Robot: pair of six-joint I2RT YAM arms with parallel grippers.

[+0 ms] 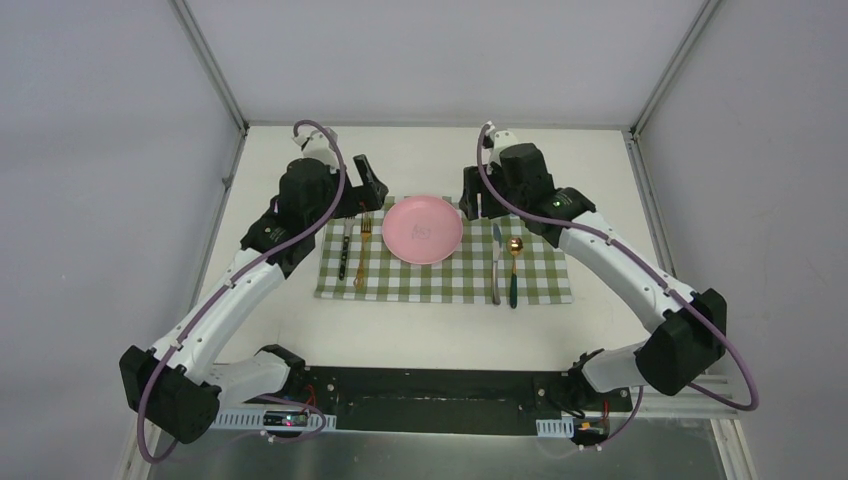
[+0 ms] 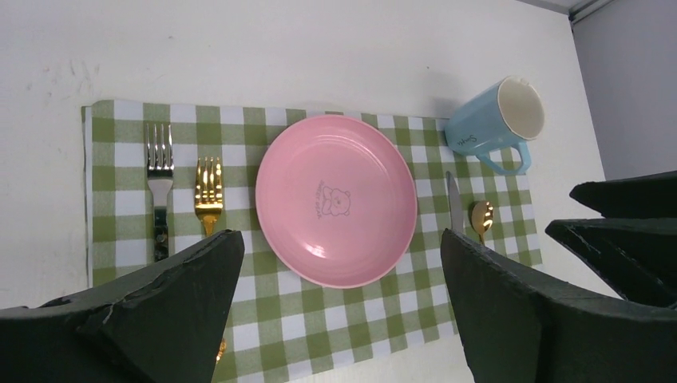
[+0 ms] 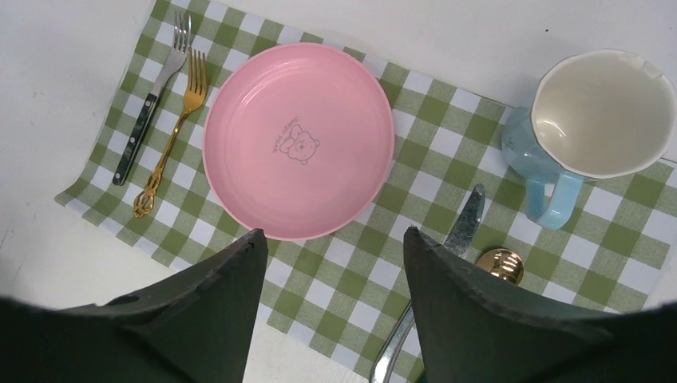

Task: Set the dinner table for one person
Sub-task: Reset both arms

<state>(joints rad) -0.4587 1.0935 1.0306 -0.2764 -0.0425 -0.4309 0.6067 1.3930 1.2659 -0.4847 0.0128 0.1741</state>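
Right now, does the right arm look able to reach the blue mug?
Probably yes. The right fingers stand open and empty above the checked cloth, and the blue mug stands upright close by. Nothing stands between them; the knife and spoon lie flat on the cloth nearby.

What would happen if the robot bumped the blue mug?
The mug would probably slide rather than tip: it stands upright and looks wide. It seems hard and glazed, so likely slippery and breakable. Its handle may make it turn.
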